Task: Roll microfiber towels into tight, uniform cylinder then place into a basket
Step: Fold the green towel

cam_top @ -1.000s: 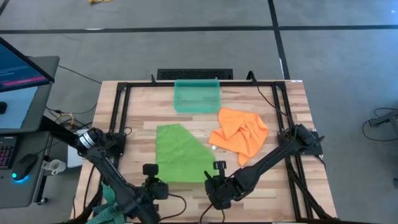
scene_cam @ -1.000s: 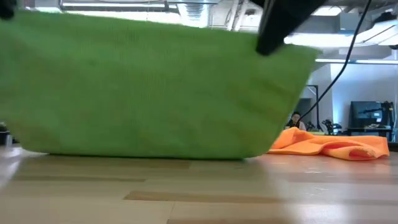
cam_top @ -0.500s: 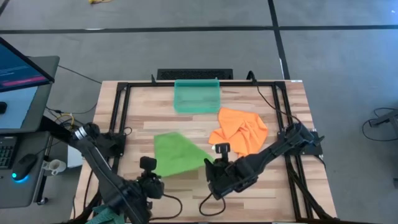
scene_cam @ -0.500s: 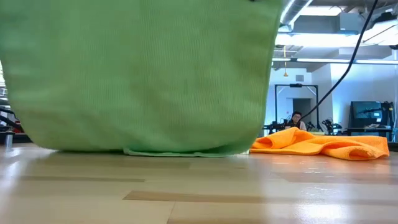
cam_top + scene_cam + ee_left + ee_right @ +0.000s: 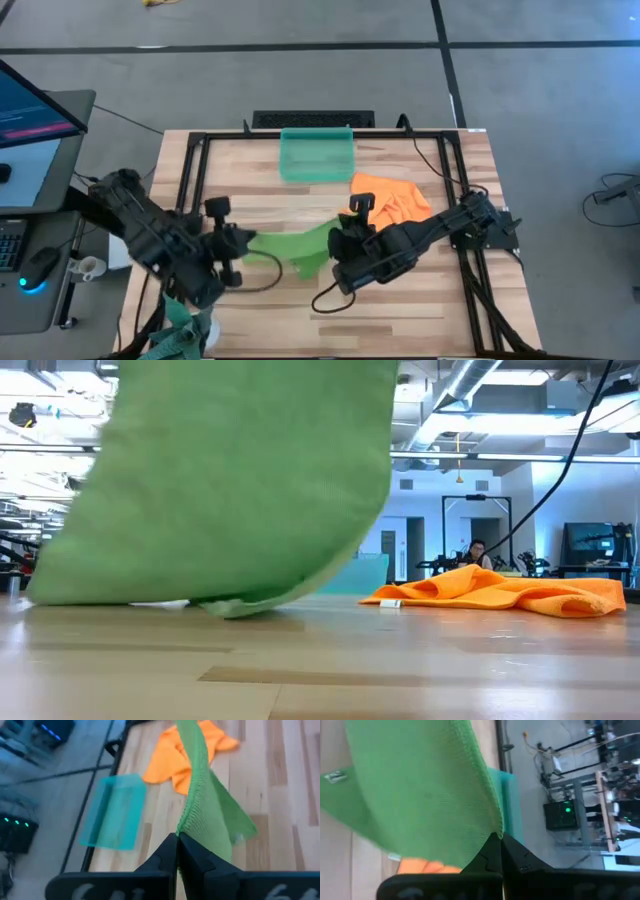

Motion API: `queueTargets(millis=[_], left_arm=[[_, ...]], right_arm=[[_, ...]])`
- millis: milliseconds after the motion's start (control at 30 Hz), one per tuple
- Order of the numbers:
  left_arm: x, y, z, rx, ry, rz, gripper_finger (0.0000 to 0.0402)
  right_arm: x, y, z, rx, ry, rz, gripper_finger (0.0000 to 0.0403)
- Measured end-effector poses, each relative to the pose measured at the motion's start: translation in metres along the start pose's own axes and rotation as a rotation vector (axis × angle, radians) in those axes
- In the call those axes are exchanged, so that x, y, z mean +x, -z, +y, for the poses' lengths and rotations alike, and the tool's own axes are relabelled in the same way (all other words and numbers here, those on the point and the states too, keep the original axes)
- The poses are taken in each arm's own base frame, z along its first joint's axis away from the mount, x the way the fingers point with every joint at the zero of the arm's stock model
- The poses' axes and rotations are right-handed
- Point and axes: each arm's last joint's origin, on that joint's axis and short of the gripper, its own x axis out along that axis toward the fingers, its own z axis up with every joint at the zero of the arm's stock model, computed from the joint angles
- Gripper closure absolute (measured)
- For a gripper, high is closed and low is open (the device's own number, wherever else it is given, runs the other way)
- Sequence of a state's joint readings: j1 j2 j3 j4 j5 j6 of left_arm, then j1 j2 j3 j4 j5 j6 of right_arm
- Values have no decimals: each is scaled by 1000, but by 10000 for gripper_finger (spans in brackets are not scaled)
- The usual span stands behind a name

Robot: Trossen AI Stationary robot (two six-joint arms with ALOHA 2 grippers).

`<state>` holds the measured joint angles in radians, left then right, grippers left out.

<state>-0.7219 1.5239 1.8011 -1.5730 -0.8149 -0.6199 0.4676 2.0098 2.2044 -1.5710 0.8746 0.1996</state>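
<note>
Big grey floor all round, with a wooden bench in the middle and a person sitting far off at the back of the room.

Up off the bench: the green towel, stretched between both arms near the middle. Droops in a saggy curve, with its low edge just touching the wood in the low view.

Left end effector: pinched tight together on one edge of the green towel. Right end effector: pinched tight together on the far edge of the same towel.

Orange towel: lying in a crumpled heap on the bench, just behind the right arm. Not touched by either arm.

Basket: at the back edge of the bench, with nothing seen inside. Well apart from the green towel.

Looks very soft, light and floppy. Bends and folds anywhere, so no shape of its own. Probably a bit grippy, not slippery, and not easy to break. Best taken by a corner or along a hem, one pinch at each end, to keep it flat. Needs laying out smooth on the wood before any rolling.
</note>
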Motion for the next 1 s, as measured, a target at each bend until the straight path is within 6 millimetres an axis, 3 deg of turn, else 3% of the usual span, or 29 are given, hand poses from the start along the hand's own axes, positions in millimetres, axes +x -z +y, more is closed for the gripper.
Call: queueTargets(millis=[133,300,567,733,867,1000], left_arm=[[9,-3,3,110,13,46,401],[18,-9,22,185,-112,27,401],[18,-8,90,120,-392,3,401],[16,-1,128,41,-496,34,401],[17,-1,141,23,-499,48,401],[20,-1,143,11,-462,64,401]], right_arm=[[10,-1,-6,-11,12,24,393],[29,-1,-28,30,135,56,399],[65,4,-79,73,367,140,394],[85,3,-105,123,397,152,399],[94,-4,-122,172,419,115,397],[87,-9,-122,161,418,74,399]])
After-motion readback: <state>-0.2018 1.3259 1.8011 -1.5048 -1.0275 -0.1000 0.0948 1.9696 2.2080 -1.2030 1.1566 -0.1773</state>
